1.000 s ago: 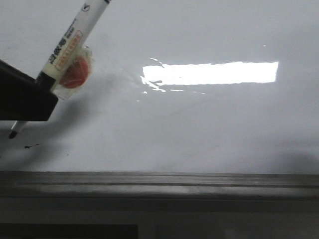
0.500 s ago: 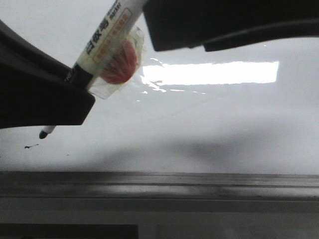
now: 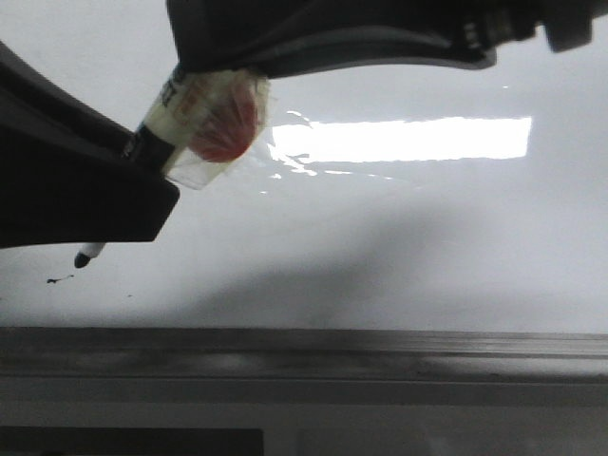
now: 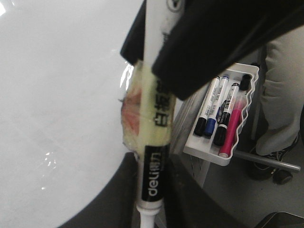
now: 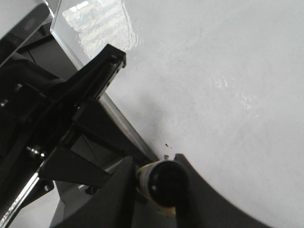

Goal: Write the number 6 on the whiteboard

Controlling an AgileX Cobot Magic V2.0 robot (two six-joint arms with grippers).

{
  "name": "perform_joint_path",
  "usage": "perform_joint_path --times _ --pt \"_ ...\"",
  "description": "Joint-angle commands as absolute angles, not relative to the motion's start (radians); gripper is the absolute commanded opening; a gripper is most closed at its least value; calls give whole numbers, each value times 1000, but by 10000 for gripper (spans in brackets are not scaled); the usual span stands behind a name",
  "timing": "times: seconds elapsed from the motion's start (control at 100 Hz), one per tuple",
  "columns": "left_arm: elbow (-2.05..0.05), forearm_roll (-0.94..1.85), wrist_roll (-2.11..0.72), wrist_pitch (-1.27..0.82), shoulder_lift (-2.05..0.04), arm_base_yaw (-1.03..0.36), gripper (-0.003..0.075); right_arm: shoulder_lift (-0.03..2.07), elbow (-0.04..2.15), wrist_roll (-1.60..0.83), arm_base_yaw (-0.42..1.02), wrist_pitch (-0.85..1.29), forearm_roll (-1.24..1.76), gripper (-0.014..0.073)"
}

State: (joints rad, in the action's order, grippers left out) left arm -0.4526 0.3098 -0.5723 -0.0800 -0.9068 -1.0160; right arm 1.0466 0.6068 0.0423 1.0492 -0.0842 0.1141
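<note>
Both arms crowd over the whiteboard (image 3: 399, 237). The left gripper (image 4: 152, 190) has its jaws pinching the marker (image 4: 154, 137) low on the barrel, and the tip (image 3: 87, 254) hangs just above the board beside a few ink specks (image 3: 59, 279). The right gripper (image 5: 156, 183) has its jaws closed round the marker's upper end. A taped red lump (image 3: 223, 119) clings to the barrel. No stroke of a 6 shows on the board. A tray of spare markers (image 4: 223, 118) hangs at the board's edge.
</note>
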Motion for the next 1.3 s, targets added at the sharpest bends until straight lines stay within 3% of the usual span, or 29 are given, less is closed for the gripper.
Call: perform_joint_path --times 0.0,0.14,0.24,0.31,0.41,0.48,0.66,0.83,1.07,1.29 --pt "-488 312 -571 0 -897 -1024 -19 1051 642 34 1051 -207 129 49" --pt "-488 312 -571 0 -897 -1024 -18 1067 642 34 1051 -201 165 -68" --pt "-488 312 -571 0 -897 -1024 15 1077 642 34 1051 -190 167 -70" --pt "-488 312 -571 0 -897 -1024 128 1077 642 34 1051 -173 169 -70" --pt "-488 314 -569 0 -893 -1024 371 1077 642 34 1050 -154 171 -70" --pt "-488 321 -569 8 -871 -1017 454 1077 642 34 1046 -147 177 -70" --pt "-490 321 -569 0 -755 -961 441 1059 643 34 965 -101 224 -70" --pt "-490 365 -561 0 -633 -827 365 1012 672 32 880 -90 223 -70" --pt "-490 418 -561 0 -593 -636 365 1022 796 30 774 -85 145 -70" --pt "-490 436 -561 0 -593 -613 365 1084 850 30 709 -74 145 -70"
